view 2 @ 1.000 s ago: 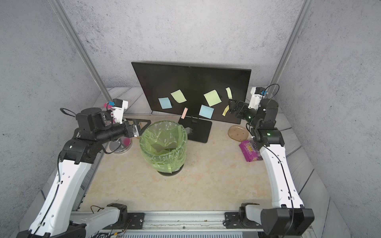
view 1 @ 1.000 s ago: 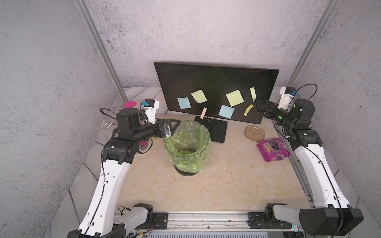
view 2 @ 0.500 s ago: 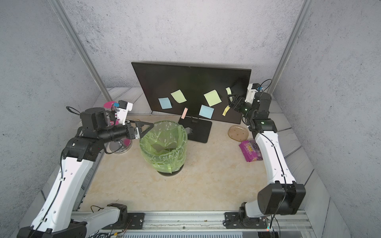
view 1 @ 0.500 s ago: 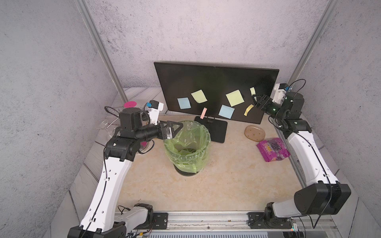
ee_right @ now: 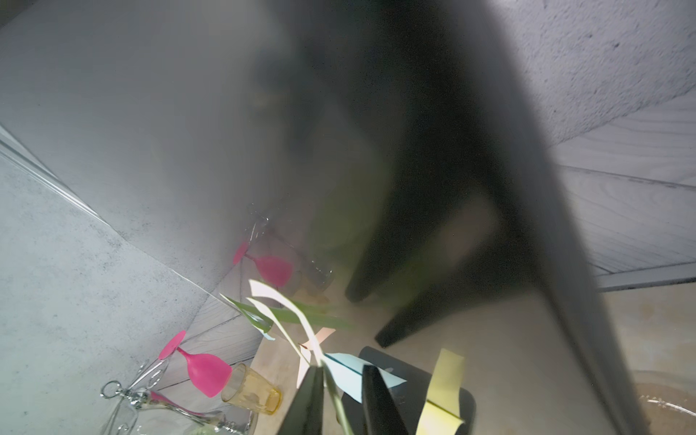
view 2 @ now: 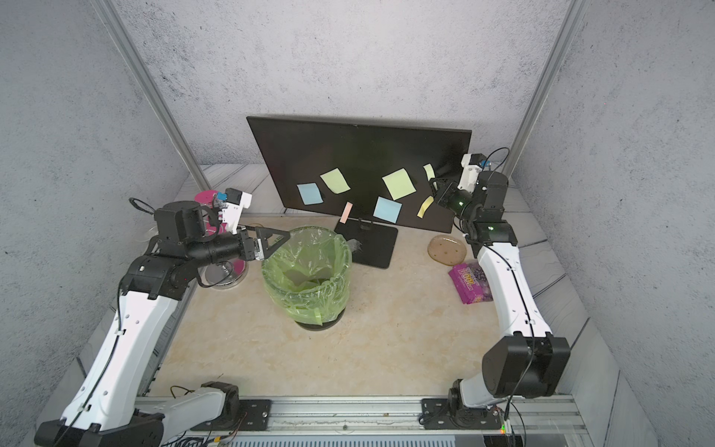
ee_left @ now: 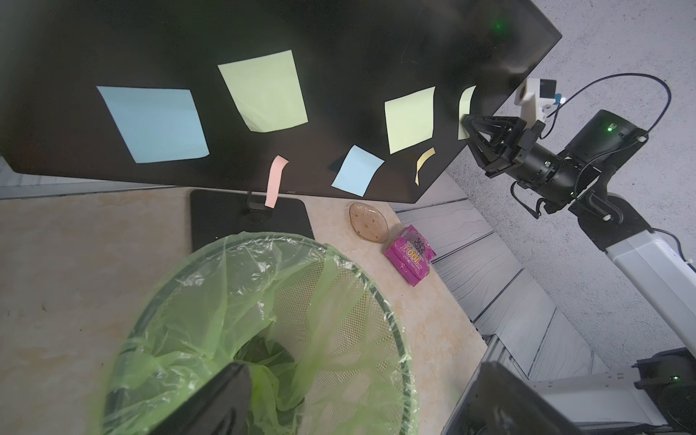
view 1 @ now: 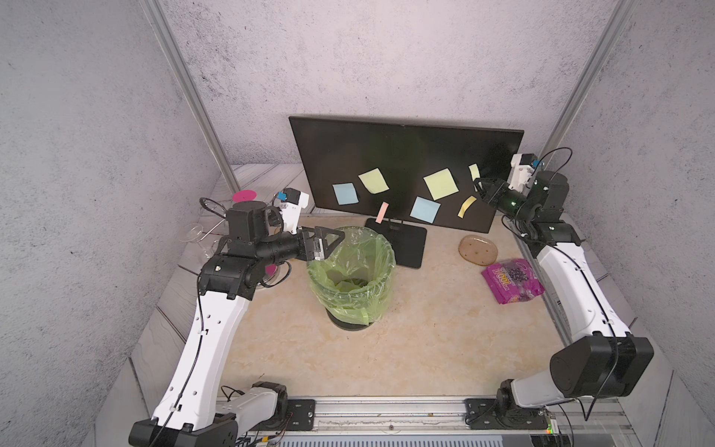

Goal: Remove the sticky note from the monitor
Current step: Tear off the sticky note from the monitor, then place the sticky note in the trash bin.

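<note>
Narrow pale yellow-green paper sticky note [ee_left: 467, 102]: featherlight, floppy, tearable (take its loose edge). Jaws of right gripper [ee_left: 468, 124] stand nearly closed around it, pinch unconfirmed; left gripper [view 1: 333, 244] gapes.

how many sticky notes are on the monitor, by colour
pale green notes: 3
blue notes: 2
yellow note: 1
pink note: 1
total on the monitor: 7

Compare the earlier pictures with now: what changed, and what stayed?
The right gripper rose towards the black flat monitor and its fingers closed on the narrow pale-green sticky note at the screen's right edge. The open left gripper edged forward over the green-lined mesh bin. The other notes, bin and monitor stayed put.
</note>
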Controlling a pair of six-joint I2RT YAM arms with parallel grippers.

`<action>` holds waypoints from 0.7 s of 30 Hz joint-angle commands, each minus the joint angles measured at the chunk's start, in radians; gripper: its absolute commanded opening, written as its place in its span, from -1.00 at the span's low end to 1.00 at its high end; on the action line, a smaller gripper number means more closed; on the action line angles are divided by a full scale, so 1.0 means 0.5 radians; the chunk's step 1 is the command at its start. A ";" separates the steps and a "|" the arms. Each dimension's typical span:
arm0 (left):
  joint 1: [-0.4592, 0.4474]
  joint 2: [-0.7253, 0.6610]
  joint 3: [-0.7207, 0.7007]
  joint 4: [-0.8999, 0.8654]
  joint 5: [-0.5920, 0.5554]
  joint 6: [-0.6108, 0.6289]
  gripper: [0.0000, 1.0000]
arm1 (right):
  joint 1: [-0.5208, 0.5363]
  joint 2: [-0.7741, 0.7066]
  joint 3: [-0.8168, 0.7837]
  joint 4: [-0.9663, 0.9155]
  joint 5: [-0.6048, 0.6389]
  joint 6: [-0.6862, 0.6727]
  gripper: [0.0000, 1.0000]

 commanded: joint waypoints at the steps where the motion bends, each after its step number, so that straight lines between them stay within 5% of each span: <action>1: -0.015 0.012 0.002 0.033 0.050 0.027 1.00 | 0.011 -0.010 0.014 0.030 -0.079 -0.030 -0.80; 3: -0.015 0.016 0.005 0.035 0.050 0.030 1.00 | 0.012 -0.026 0.007 0.028 -0.095 -0.052 -1.00; 13: -0.015 0.042 0.001 0.064 0.004 0.025 1.00 | 0.167 -0.214 -0.009 -0.216 -0.152 -0.318 -1.00; 21: -0.015 0.059 -0.004 0.064 -0.153 0.036 1.00 | 0.849 -0.344 0.007 -0.751 0.007 -0.878 -1.00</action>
